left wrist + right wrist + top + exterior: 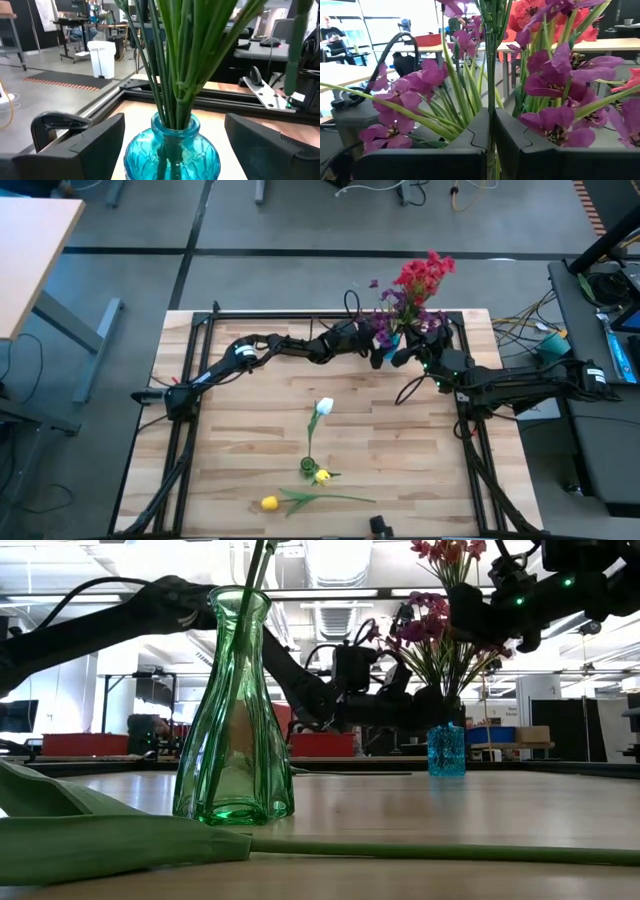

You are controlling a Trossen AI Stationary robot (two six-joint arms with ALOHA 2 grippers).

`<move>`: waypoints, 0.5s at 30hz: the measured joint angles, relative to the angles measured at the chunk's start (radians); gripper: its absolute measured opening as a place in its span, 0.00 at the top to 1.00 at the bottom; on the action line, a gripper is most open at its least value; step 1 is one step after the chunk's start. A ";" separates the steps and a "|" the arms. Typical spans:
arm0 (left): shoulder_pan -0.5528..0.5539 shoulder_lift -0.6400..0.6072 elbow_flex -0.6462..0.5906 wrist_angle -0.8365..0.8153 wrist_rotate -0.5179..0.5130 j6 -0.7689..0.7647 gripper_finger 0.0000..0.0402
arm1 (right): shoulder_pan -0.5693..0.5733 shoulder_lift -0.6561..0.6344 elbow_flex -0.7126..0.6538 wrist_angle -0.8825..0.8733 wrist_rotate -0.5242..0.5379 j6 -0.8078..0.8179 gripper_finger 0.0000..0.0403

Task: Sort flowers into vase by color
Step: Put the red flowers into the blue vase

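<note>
A blue glass vase (170, 155) stands at the table's far edge (393, 340), (447, 750), holding red flowers (425, 275) and purple flowers (545, 87) on green stems. My left gripper (173, 122) is open and level, one finger on each side of the vase's neck with a gap on both sides (380, 352). My right gripper (491, 120) is higher, among the purple blooms (480, 615), and shut on one green stem. A white flower (323, 407) stands in a green glass vase (232, 710). Two yellow flowers (322, 476), (268, 502) lie on the table near its front. My right gripper pinches one thin green stem (491, 102) between its two fingers. The fingers come in level and lie across the upright stem. Which bloom tops this stem I cannot tell, and the gripper itself hides the stem's lower part.
The green vase (308, 467) stands in the table's near middle. A long stem with a broad leaf (110, 845) lies just in front of the low camera. Black frame rails (300, 313) run along the table's edges. A desk (25, 260) stands off the far left.
</note>
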 joint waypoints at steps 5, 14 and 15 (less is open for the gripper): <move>0.000 0.000 0.001 -0.006 -0.016 -0.031 0.22 | 0.000 0.000 0.000 0.000 -0.007 0.001 0.97; -0.002 0.000 0.042 -0.090 -0.018 -0.014 0.23 | 0.000 0.000 0.000 0.000 -0.015 0.001 0.97; -0.002 0.000 0.042 -0.089 -0.017 -0.013 0.23 | 0.000 0.000 0.000 0.000 -0.022 0.001 0.97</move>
